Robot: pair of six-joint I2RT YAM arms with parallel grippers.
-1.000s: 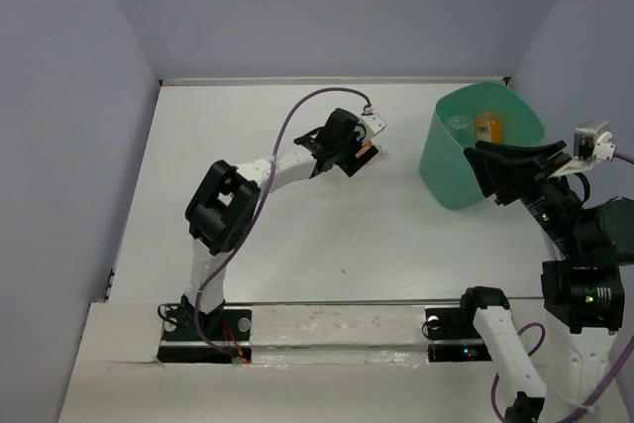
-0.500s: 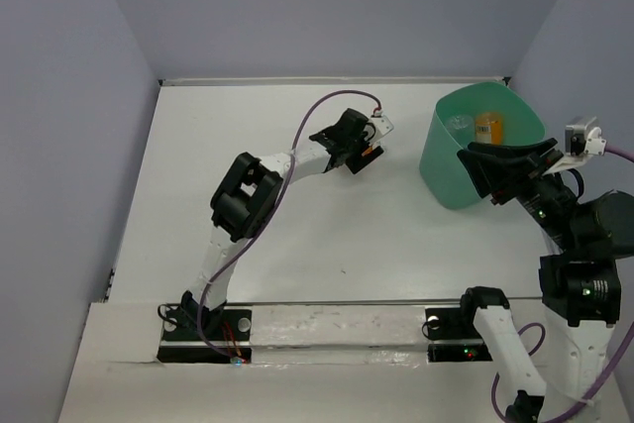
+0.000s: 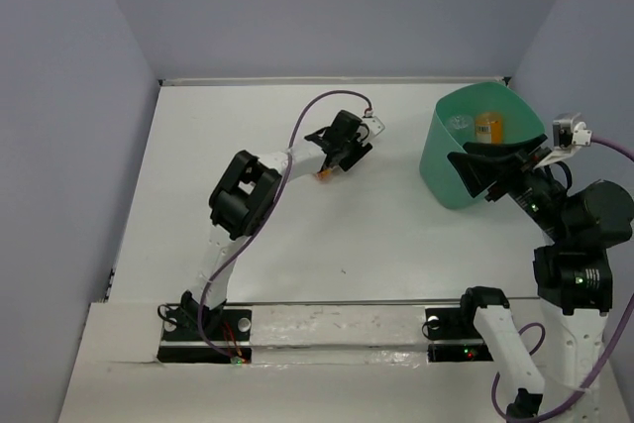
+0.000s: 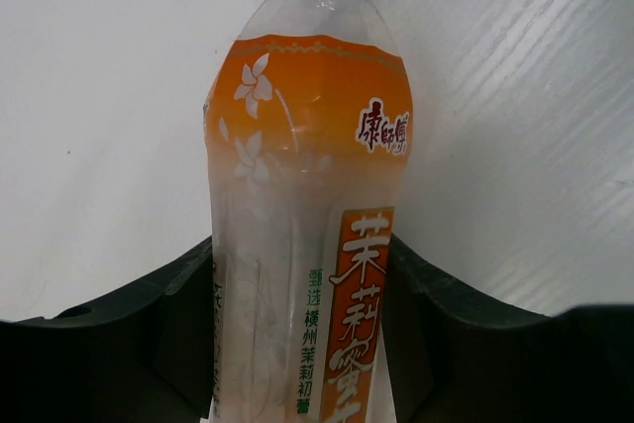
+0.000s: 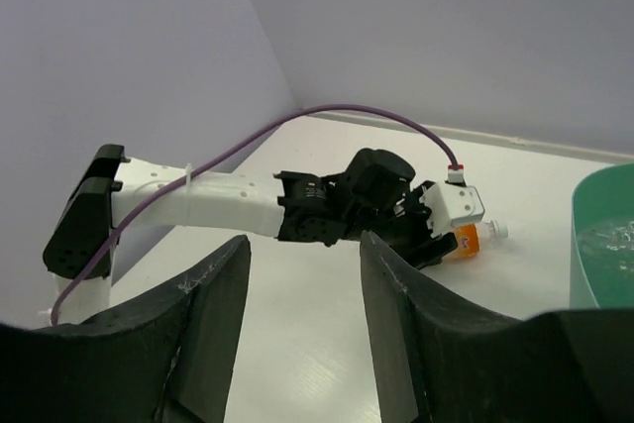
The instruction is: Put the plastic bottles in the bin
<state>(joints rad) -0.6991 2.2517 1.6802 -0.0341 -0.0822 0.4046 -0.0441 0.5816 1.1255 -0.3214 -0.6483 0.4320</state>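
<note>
An orange-tinted plastic bottle (image 4: 307, 195) with an orange label and no cap lies between my left gripper's (image 4: 302, 284) black fingers, which are shut on its body. Seen from above, that gripper (image 3: 339, 149) is at the far middle of the table, with an orange bit of the bottle (image 3: 322, 174) showing beside it. The right wrist view shows the same bottle (image 5: 474, 238) low over the table. The mint-green bin (image 3: 448, 180) stands at the far right with an orange bottle (image 3: 486, 126) and a clear one (image 3: 458, 124) inside. My right gripper (image 3: 477, 167) hangs open and empty at the bin's near rim.
The enclosure's grey walls rise at the left, back and right. The left arm's purple cable (image 3: 307, 111) loops above its wrist. The bin's rim (image 5: 606, 207) shows at the right edge of the right wrist view.
My left gripper has closed on the orange-tinted bottle and its wrist has turned. My right gripper has shifted slightly left and its fingers stand wider apart.
</note>
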